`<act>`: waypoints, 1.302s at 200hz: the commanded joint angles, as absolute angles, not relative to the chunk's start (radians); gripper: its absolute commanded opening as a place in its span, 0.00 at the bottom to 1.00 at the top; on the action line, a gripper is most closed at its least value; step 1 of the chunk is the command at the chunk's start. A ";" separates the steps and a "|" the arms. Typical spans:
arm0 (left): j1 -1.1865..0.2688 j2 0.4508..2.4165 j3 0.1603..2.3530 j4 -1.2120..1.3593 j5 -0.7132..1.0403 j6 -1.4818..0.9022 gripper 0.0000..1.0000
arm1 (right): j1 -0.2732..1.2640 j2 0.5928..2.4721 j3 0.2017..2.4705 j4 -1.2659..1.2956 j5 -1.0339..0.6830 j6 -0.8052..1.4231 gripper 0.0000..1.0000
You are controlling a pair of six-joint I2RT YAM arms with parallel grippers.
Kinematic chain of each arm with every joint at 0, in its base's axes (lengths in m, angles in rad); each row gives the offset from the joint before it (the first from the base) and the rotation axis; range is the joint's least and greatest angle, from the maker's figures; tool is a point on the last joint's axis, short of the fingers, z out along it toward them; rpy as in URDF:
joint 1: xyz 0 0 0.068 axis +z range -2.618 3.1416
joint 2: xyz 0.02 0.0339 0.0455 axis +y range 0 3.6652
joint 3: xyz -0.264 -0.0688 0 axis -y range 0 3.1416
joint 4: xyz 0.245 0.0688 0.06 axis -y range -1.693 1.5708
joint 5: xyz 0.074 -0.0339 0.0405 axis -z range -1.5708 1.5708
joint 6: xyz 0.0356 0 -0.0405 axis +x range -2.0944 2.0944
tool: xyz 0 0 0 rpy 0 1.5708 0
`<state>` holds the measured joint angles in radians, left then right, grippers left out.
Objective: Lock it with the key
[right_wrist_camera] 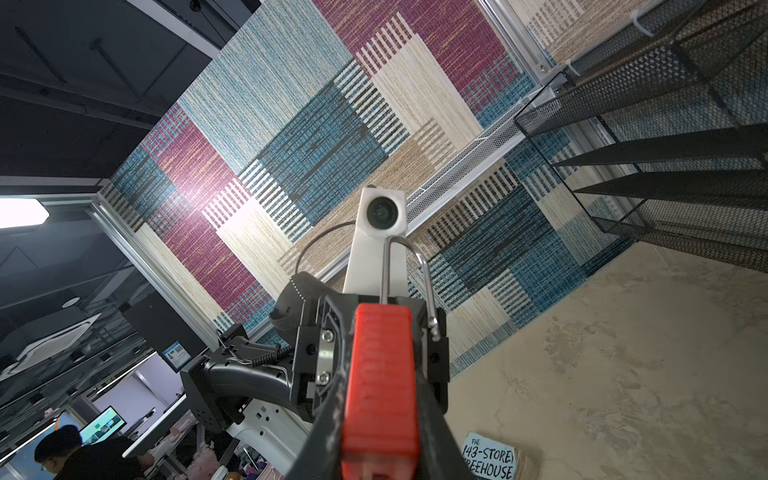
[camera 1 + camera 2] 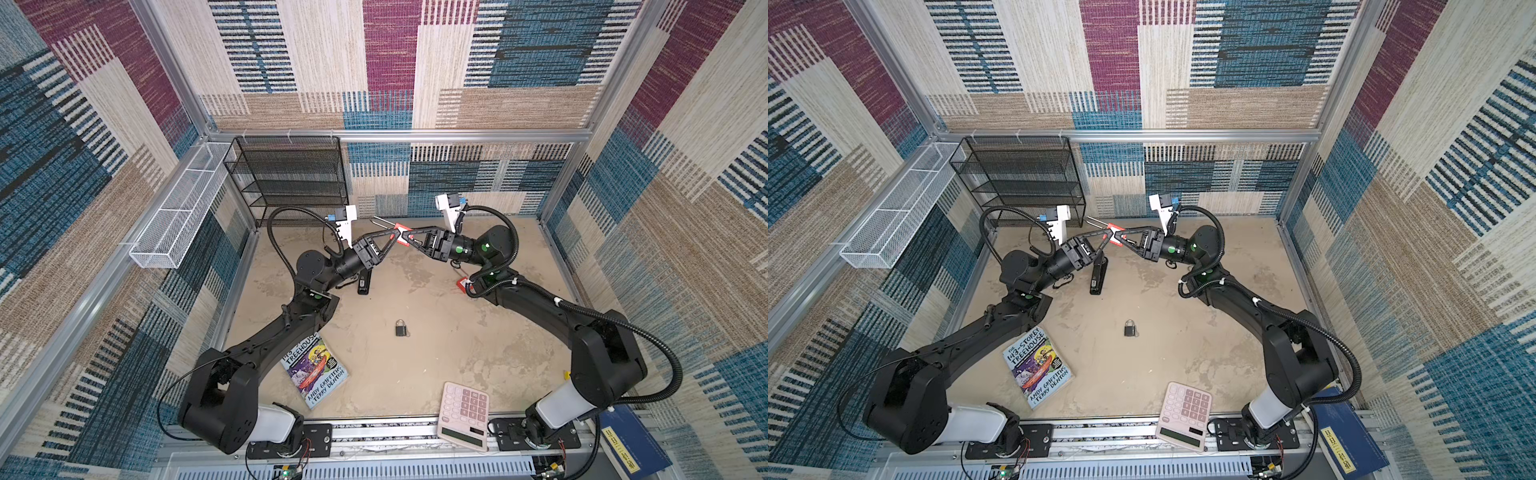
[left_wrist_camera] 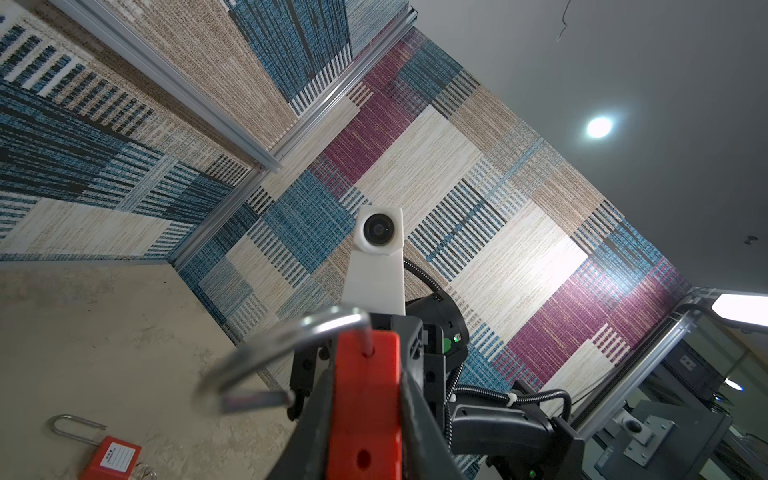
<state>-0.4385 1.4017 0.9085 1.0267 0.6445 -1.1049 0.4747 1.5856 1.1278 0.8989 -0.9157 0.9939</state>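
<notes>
Padlock: red padlock (image 2: pixel 402 230) is up in the air, off the tabletop (image 2: pixel 415 374), toward the back and mid-way between the two arms.
Left gripper: left gripper (image 2: pixel 397 237) comes in from the left with its fingers clamped on the red body, which the left wrist view shows close up (image 3: pixel 365 399).
Right gripper: right gripper (image 2: pixel 407 239) comes in from the right, tip to tip with the left, and it's grasping the same body (image 1: pixel 382 382).
Long axis: body to shackle (image 2: pixel 379 221) points back-left, toward the black rack (image 2: pixel 286 174).
Shackle: it's open! One leg sits in its hole, while the free leg (image 3: pixel 266 401) hangs swung out beside the body.
Key: I can't find one in any view.
Turning point: both grippers are on the padlock, so neither is free. By my read, one has to let go before a key comes into play.
Tabletop: mottled beige and mostly bare, with a spare red lock (image 2: pixel 462 284) under the right arm.
Also down there: a black lock (image 2: pixel 400 328) at centre, and a book (image 2: pixel 316 370) and a calculator (image 2: pixel 463 409) at the front.
Room: patterned walls close in on three sides, and the rack stands just behind the shackle tip.
</notes>
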 commanded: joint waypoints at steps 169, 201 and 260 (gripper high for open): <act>-0.290 1.328 0.860 1.108 0.664 -1.202 0.42 | 0.466 1.562 1.118 0.870 -0.960 0.969 0.09; -0.288 1.324 0.854 1.106 0.656 -1.197 0.42 | 0.466 1.556 1.120 0.867 -0.963 0.969 0.09; -0.282 1.327 0.854 1.135 0.643 -1.218 0.51 | 0.466 1.546 1.115 0.860 -0.976 0.960 0.08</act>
<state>-0.2836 1.3277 0.8524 1.0718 0.6533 -1.2045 0.4652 1.5539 1.1160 0.8402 -0.9604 0.9527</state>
